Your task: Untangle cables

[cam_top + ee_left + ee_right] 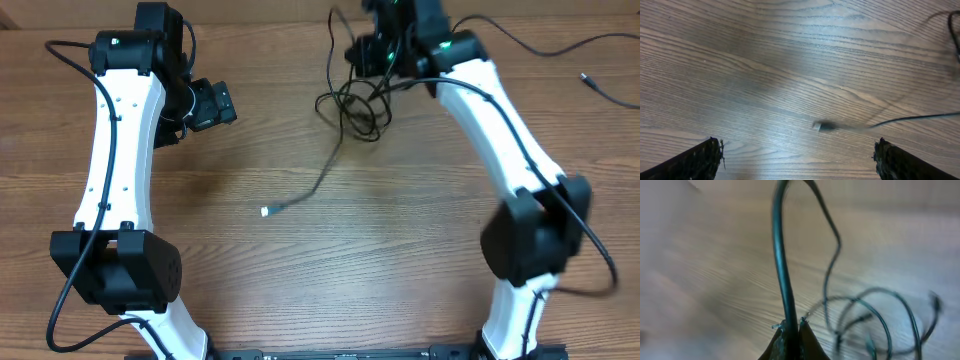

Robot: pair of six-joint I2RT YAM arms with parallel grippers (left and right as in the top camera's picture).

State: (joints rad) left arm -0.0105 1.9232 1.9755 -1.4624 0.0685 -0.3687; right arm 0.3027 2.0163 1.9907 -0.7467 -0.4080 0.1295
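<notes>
Wood counter (300,280); I had R hand (791,327) pinched shut on one of the cables (782,270), knot (357,103) just beside it; L hand (797,152) open, empty, farther.

White arms (118,130), black joint housings (120,272), green lights (116,41); left pincer (798,145) black-fingered

- left arm (118,150) stretched forward, wrist turned inward
- left gripper (208,104) hovering well above the table, fingers (700,157) spread wide, nothing between them
- right arm (497,115) reaching far forward, elbow bent
- right gripper (378,52) closed tight, fingertips (807,335) pinching cable strand (781,260), which rises straight up from jaws
</notes>
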